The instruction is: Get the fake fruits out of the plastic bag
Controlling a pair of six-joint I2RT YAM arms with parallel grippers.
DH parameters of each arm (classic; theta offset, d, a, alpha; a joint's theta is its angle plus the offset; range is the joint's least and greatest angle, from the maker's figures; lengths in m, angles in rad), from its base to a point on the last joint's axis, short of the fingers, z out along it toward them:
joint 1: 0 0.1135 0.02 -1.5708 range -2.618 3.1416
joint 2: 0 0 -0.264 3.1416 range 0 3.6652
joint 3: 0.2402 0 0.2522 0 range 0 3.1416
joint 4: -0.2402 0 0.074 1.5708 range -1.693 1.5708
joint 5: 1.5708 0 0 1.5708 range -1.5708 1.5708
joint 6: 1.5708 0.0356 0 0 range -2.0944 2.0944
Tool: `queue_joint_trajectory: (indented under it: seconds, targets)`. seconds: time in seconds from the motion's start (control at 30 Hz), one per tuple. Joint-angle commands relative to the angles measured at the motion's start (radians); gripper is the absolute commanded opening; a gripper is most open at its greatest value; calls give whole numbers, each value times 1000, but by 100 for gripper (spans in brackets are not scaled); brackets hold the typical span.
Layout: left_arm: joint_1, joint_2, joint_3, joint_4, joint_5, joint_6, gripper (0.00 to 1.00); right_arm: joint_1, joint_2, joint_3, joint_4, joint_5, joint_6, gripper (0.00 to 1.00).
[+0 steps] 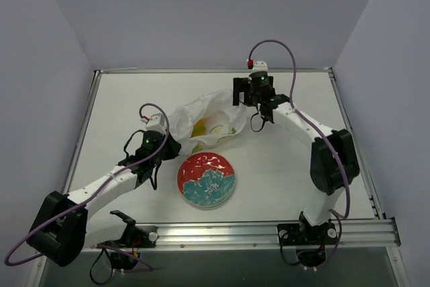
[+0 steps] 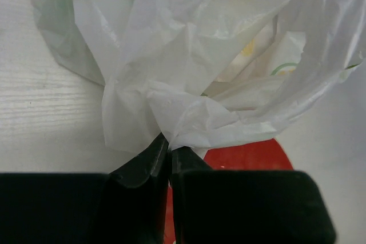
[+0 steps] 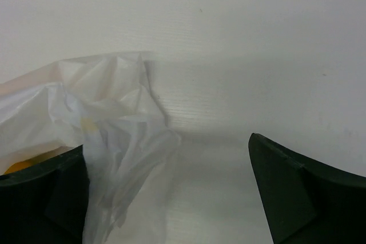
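**A:** How does the plastic bag (image 1: 201, 109) look?

**B:** Thin, white and crumpled. It lies at the centre of the top view, just above the plate (image 1: 206, 179). One bag, one plate.

**A:** And the fake fruits (image 1: 201, 128)?

**B:** They are inside, only yellowish blurs through the film. I can't count them.

**A:** The grippers?

**B:** The left gripper (image 2: 168, 147) is pinched onto a fold at the bag's lower left. The right gripper (image 3: 166, 144) is spread wide at the bag's upper right, grasping nothing.

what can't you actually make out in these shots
Top view: the fruits are only yellow smudges through the bag; number and kind unclear.
Left wrist view: the bag and the shut left gripper cover most of the plate.
Right wrist view: the open right gripper and the left edge cut off the bag.
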Motion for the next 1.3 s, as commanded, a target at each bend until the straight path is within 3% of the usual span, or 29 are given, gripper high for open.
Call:
queue_joint_trajectory:
  seconds: [0.0,0.27,0.37,0.5,0.53,0.63,0.8,0.97,1.03,1.07,1.17,1.27]
  targets:
    - [3,-49,91,6,14,-18,4,51,-251,-108,-15,55,67,97]
    - [1,-60,130,-48,9,-14,6,149,-519,-417,128,77,261,100]
    - [1,-52,131,-63,19,-17,8,149,-533,-497,165,72,325,100]
    - [0,-87,144,-129,16,-14,38,106,-469,-556,247,-4,357,100]
    - [0,-98,163,-149,13,-9,53,97,-453,-564,280,-38,371,100]
    - [-2,-164,235,-288,-6,15,71,69,-381,-535,353,-111,385,94]
    - [-11,-256,393,-512,-95,70,83,54,-298,-527,444,-171,414,78]
    - [-16,-122,667,-669,-126,158,91,32,-220,-541,536,-239,459,75]
    - [-14,-63,745,-697,-107,213,94,32,-203,-533,548,-256,457,63]
    - [-13,12,784,-716,-109,233,95,31,-194,-530,559,-266,456,46]
    - [3,189,964,-854,-64,334,97,31,-201,-538,568,-273,459,24]
    - [18,363,1151,-957,-15,458,94,34,-214,-557,570,-273,453,16]
